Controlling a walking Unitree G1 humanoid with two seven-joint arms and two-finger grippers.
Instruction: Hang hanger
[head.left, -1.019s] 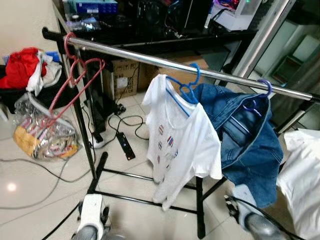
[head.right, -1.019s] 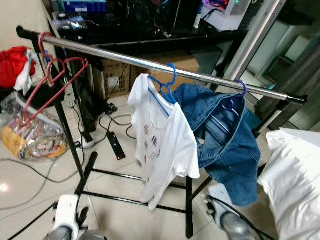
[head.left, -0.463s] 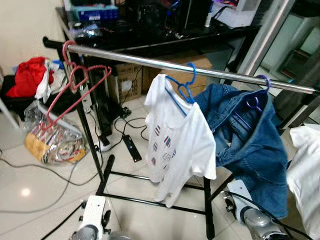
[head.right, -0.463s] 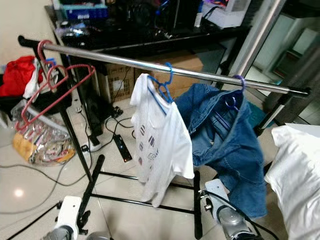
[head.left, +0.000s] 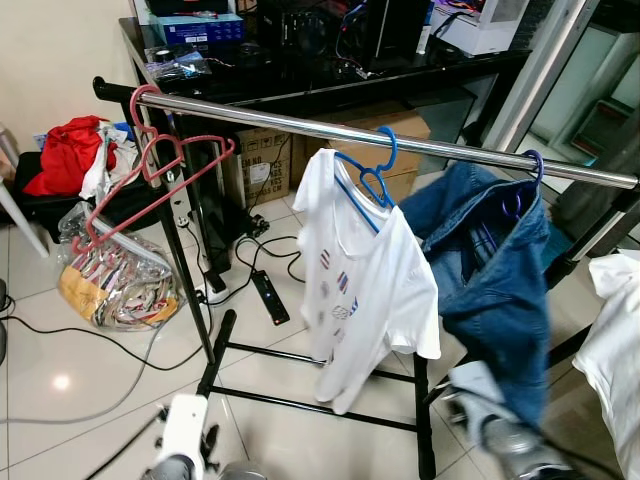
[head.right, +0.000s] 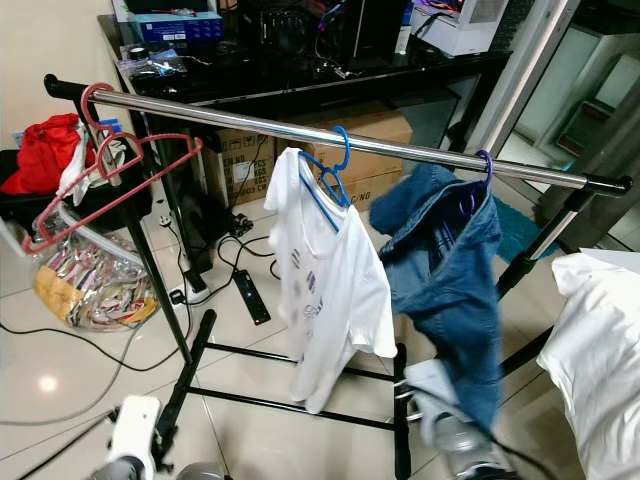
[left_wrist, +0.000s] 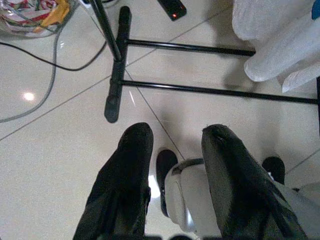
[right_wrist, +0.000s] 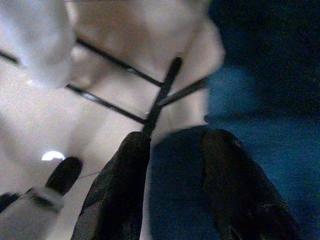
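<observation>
A chrome rail (head.left: 330, 130) runs across a black clothes rack (head.left: 215, 355) that stands on the pale tiled floor (head.left: 100, 400). At the rail's left end hangs one empty pink hanger (head.left: 150, 190), its hook over the rail beside the left upright and its body tilted out to the left. Near the middle of the rail a blue hanger (head.left: 370, 172) carries a white T-shirt (head.left: 362, 280). Toward the right end a second, darker blue hanger (head.left: 527, 178) holds a denim jacket (head.left: 495, 290), which is blurred in both head views. A cardboard box (head.left: 262, 160) sits behind the rack under a black desk (head.left: 330, 80), a power strip (head.left: 269, 296) lies on the floor with its cords, and red clothing (head.left: 65, 155) is heaped at the left above a clear plastic bag (head.left: 110, 280). White bedding (head.left: 615, 360) shows at the right edge. The left gripper (left_wrist: 175, 145) hangs low over the floor near the rack's foot bar, its two black fingers (left_wrist: 132, 170) parted and holding nothing. The right gripper (right_wrist: 172, 150) is low by the hem of the denim jacket, fingers (right_wrist: 127, 180) likewise apart with nothing between them, blue fabric blurred just beyond.
</observation>
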